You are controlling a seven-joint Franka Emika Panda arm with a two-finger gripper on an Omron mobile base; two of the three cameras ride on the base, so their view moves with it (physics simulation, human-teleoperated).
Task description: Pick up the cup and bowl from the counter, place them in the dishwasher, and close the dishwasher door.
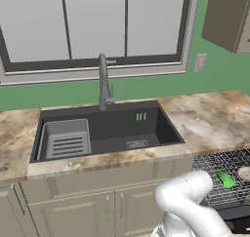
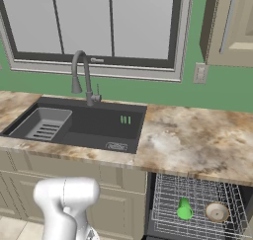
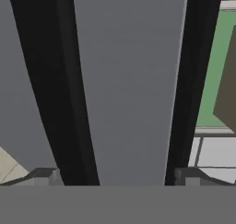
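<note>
Dishwasher door (image 3: 129, 80) edge-on btwn wide-apart fingertips (image 3: 44, 176), no contact seen.

In the left base view the bowl (image 1: 245, 173) is cut by the right edge of the frame, so only a part of its rim shows in the wire rack (image 1: 219, 168), and the white arm (image 1: 193, 207) at the lower right hides the front of the dishwasher (image 1: 237, 216) behind it. In the right base view the rack is cut by the bottom edge, and the cup (image 2: 184, 209) lies among the wires so that I cannot tell which way its mouth faces. In the hand view the dishwasher door (image 3: 129, 80) runs out of the frame at top, and only the tips of the fingers (image 3: 44, 176) show at the bottom.
</note>
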